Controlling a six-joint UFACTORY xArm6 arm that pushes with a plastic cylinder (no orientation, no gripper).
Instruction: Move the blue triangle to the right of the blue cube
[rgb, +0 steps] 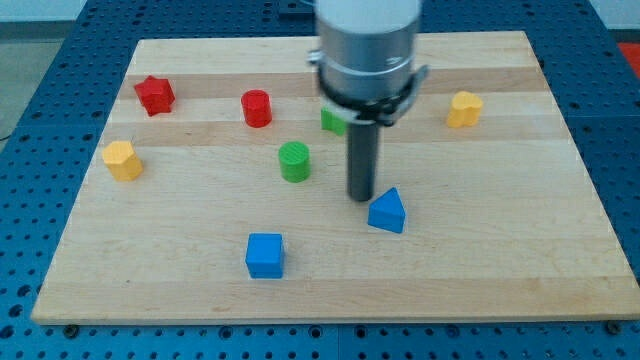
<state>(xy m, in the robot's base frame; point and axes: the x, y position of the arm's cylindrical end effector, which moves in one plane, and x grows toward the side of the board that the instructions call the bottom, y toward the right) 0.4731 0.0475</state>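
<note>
The blue triangle lies on the wooden board right of the board's middle. The blue cube sits lower and to the view's left of it, near the board's bottom edge. My tip stands just to the upper left of the blue triangle, close to its edge or touching it. The rod rises from there to the arm's grey body at the view's top.
A green cylinder stands left of the rod. A green block is partly hidden behind the arm. A red cylinder, a red star, a yellow block at the left and a yellow block at the right also lie on the wooden board.
</note>
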